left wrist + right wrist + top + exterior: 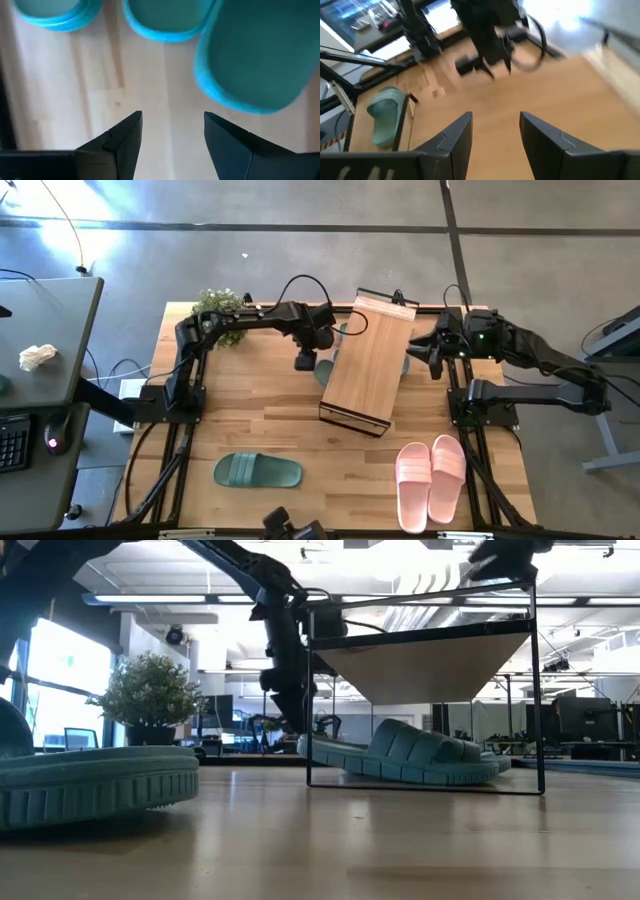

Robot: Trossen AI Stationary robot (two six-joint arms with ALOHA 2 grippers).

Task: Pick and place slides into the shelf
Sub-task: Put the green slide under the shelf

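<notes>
Left gripper (pixel 306 362), jaws open and empty, hovers at shelf's 9 o'clock edge above green ridged rubber slides (pixel 260 55) under the low light-wood shelf (pixel 368 360). Loose green slide (pixel 257 471) lies at approx. 7 o'clock on tabletop, long axis 3–9, nearer left arm. Pale pink pair (pixel 432 478) at 5 o'clock is nearer right gripper (pixel 436 352), jaws open.

- I see the table (pixel 270 430) as pale wood in glued strips, with a smooth, faintly satin finish.
- The shelf (pixel 368 358) top looks like light plank-grain wood, matt; its thin frame (pixel 308 710) reads as dark metal rod in the low view.
- The green slide (pixel 257 471) lying alone looks rubbery and matt, with a ridged strap; from table height its sole edge (pixel 95 792) shows fine ribbing.
- The pink slides (pixel 431 478) have the same soft, matt, rubbery look.
- The left gripper (pixel 172 131) fingers look like dark matt plastic.
- The right gripper (pixel 495 131) fingers look the same, dark and dull.
</notes>
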